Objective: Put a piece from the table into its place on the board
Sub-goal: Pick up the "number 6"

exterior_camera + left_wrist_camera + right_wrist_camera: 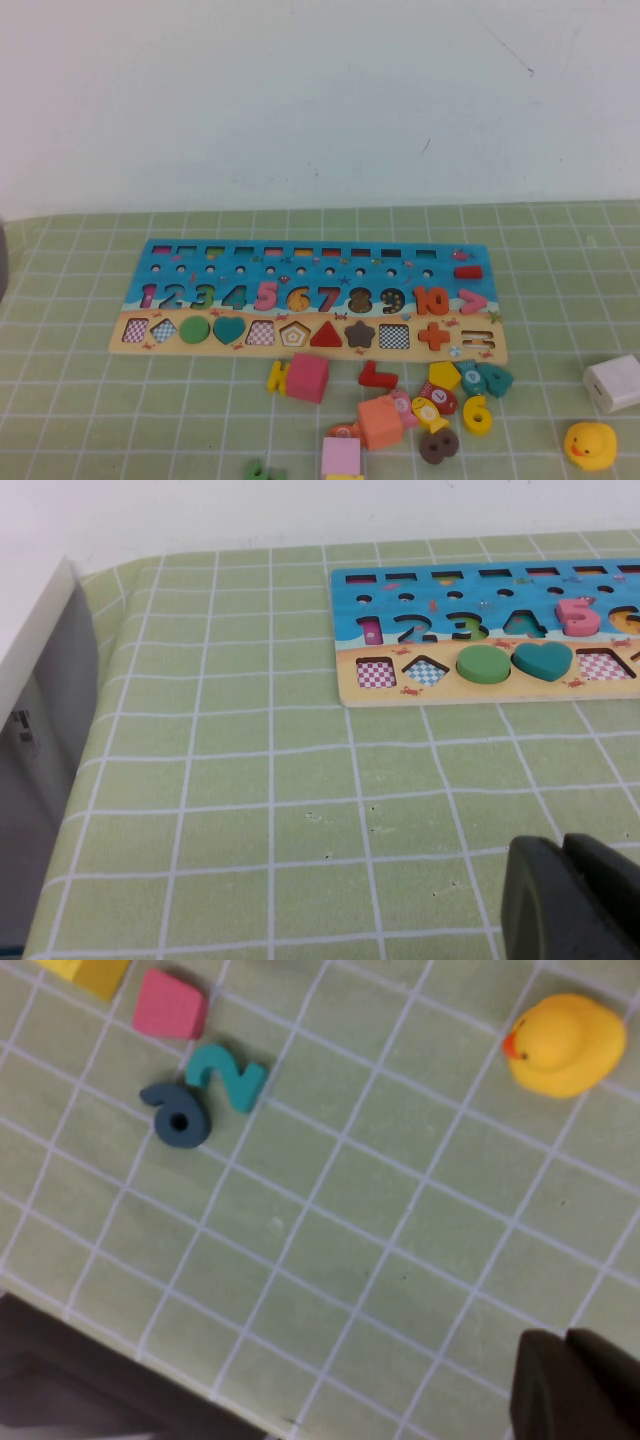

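Robot body, visible portions only. Left gripper [565, 895]: two dark, near-black fingers with a matte finish, blocky in form with rounded upper corners, separated only by a thin seam, seen at the frame's lower edge above the green checked cloth. Right gripper [568, 1385]: same dark matte material, two blunt fingers pressed together along a narrow line, soft-edged corners, seen over the table's near edge. No cables, screws or markings are discernible on either. Neither arm appears in the high view.
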You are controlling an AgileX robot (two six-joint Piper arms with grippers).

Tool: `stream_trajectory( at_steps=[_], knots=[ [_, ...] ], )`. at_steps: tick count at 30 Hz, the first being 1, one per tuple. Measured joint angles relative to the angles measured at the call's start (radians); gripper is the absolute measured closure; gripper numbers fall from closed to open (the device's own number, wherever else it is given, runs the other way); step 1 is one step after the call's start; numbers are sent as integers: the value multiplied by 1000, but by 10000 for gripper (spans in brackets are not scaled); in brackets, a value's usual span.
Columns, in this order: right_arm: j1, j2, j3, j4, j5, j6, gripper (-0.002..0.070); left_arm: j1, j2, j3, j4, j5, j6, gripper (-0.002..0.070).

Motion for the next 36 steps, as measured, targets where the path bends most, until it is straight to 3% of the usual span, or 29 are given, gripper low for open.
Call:
stream_trajectory(
  at_steps=[7,15,28,32,36],
  knots=[
    [139,206,-159,-35,15,126,678,0,0,0,0,0,0,676],
    [464,565,-466,-340,41,401,678,0,0,0,0,0,0,676],
    [520,897,-550,-366,-26,567,671,0,0,0,0,0,0,676],
    [520,918,-550,-361,-104,634,595,0,0,0,0,0,0,676],
    [502,932,-550,-329,-136,645,433,0,0,0,0,0,0,676]
  ],
)
